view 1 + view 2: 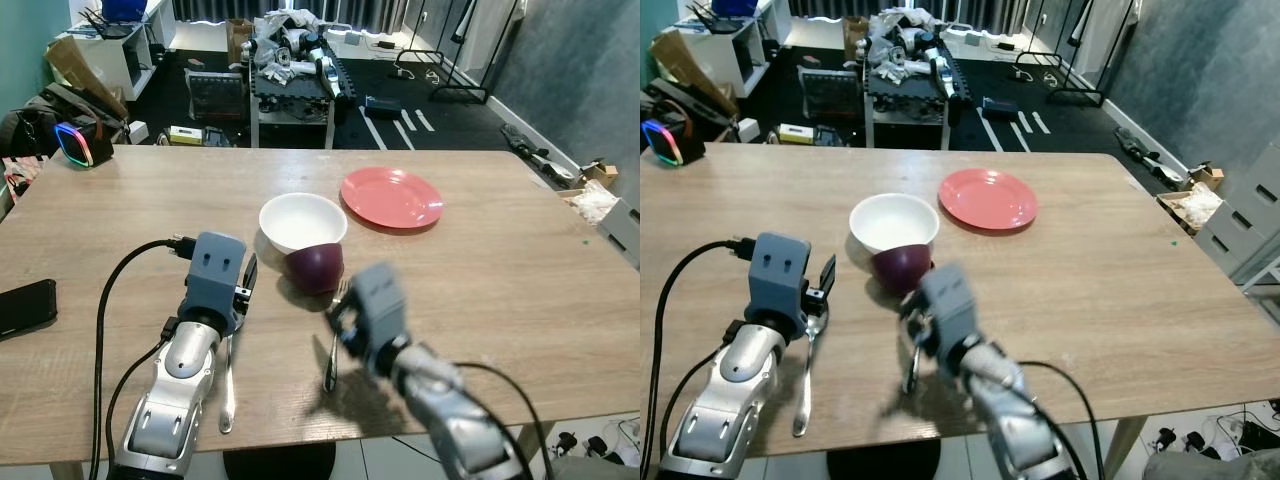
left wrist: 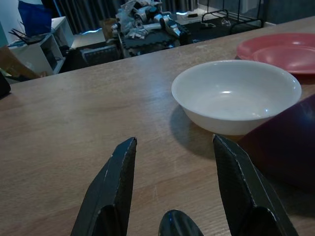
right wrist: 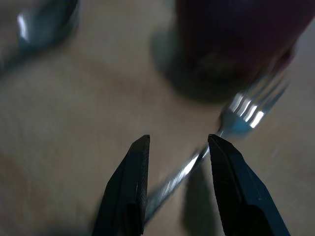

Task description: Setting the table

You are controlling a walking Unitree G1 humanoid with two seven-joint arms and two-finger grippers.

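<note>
Wooden worktop (image 1: pixel 500 270): right gripper (image 3: pixel 174 187), fingers open astride fork (image 3: pixel 241 115); blurred approach may knock it askew. Left gripper (image 2: pixel 172 191) open over spoon (image 1: pixel 228 385).

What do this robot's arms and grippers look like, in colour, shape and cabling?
Both arms are rounded silver shells. Each ends in a boxy blue-grey wrist block carrying a gripper of two long, tapered black fingers: left gripper, right gripper. Black cables loop alongside each arm.

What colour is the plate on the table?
The plate is a pinkish red, clearest in the left eye view.
</note>
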